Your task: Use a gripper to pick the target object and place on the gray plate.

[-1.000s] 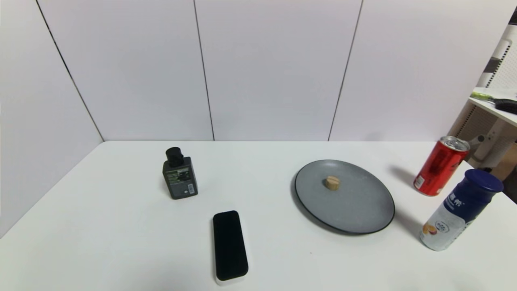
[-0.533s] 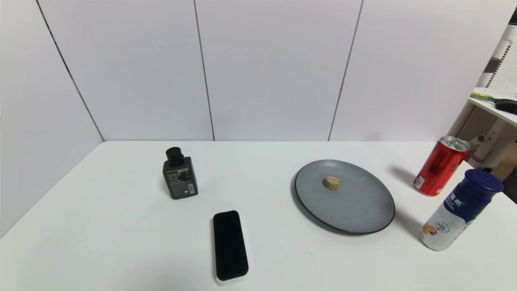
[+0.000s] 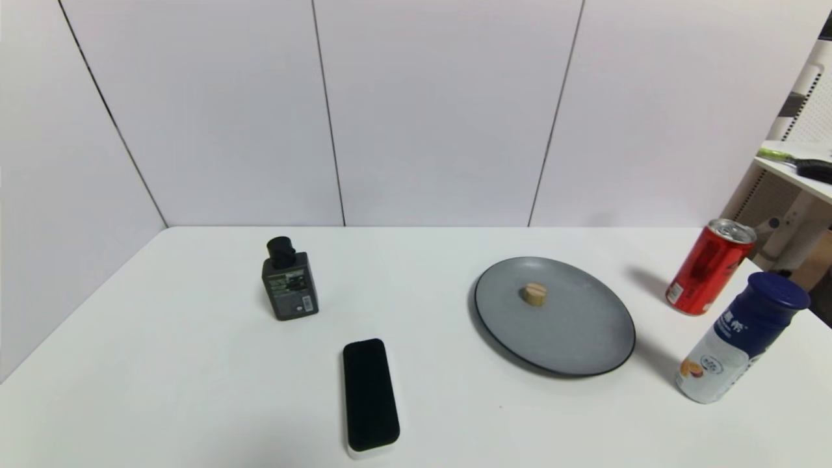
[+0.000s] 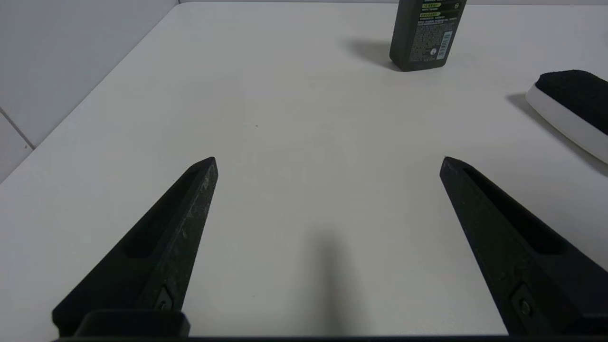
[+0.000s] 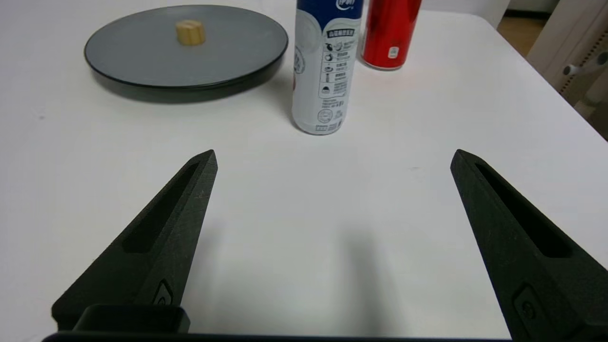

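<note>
The small tan wooden cylinder (image 3: 535,294) stands on the gray plate (image 3: 572,338), right of the table's middle. It also shows in the right wrist view (image 5: 190,32), on the plate (image 5: 142,61). Neither arm shows in the head view. My left gripper (image 4: 328,161) is open and empty, low over bare table near the front left. My right gripper (image 5: 334,156) is open and empty, low over bare table at the front right, well short of the plate.
A dark gray square bottle (image 3: 289,283) stands at the back left. A black-topped white eraser (image 3: 370,395) lies near the front middle. A blue-capped white bottle (image 3: 738,338) and a red can (image 3: 708,266) stand right of the plate.
</note>
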